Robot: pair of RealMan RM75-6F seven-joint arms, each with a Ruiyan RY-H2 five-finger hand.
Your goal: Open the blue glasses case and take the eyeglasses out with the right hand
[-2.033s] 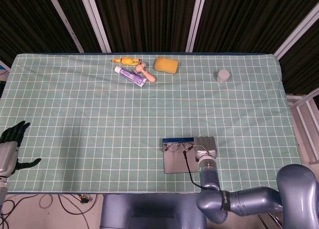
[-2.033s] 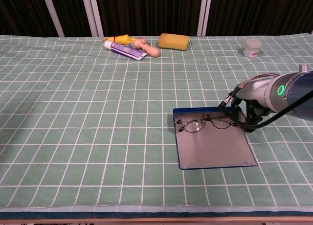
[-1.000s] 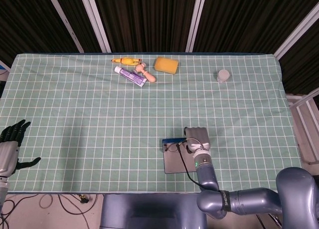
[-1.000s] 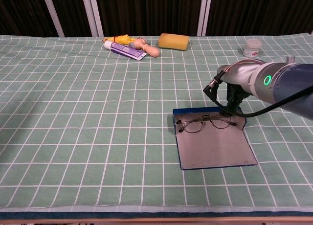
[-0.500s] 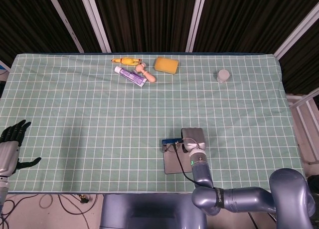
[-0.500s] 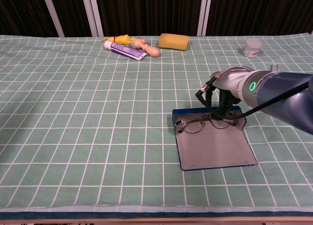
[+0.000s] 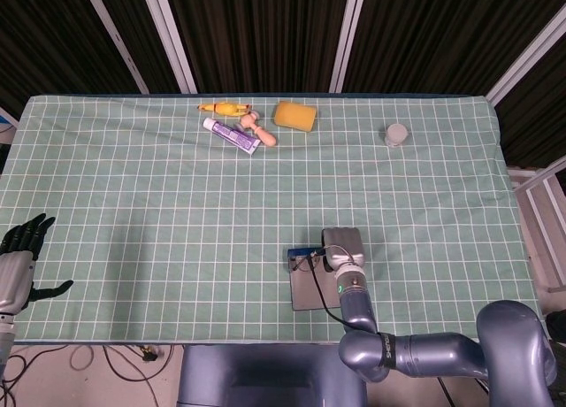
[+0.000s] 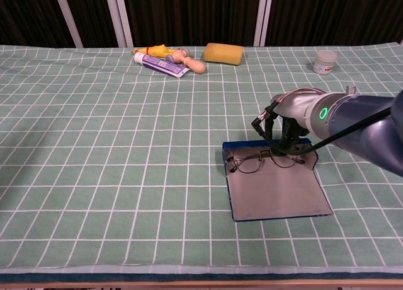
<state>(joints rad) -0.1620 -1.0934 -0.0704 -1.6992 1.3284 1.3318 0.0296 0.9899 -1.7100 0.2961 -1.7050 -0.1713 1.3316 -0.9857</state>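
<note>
At the far left edge of the head view, the left hand (image 7: pixel 19 257) is held above the left side of the bench (image 7: pixel 133 203), its dark fingers spread and holding nothing. It is well apart from everything on the green checked cloth.

Along the far edge of the bench, a small cluster is lying together: a yellow rubber chicken toy (image 8: pixel 154 50), a purple-and-white tube (image 8: pixel 162 65) just in front of it, and a pale wooden-looking piece (image 8: pixel 191 62) touching the tube's right end. Just beside these, a yellow sponge (image 8: pixel 223 53) is resting flat.

Nearer the front, right of centre, the blue glasses case (image 8: pixel 277 189) is lying open, its grey inner flap spread flat toward the robot and its blue rim showing along the far side. The eyeglasses (image 8: pixel 261 159) are sitting inside at the far end of the case, lenses side by side across it, thin arms folded behind them.

The right hand (image 8: pixel 286 129) is reaching down over the far right part of the case, at the right end of the eyeglasses. Its fingers are nearly closed and partly hidden behind a black cable, so whether they are pinching the frame cannot be told.

Farther right, near the back edge, a small white jar (image 8: pixel 325 62) is standing upright, well apart from the case.
</note>
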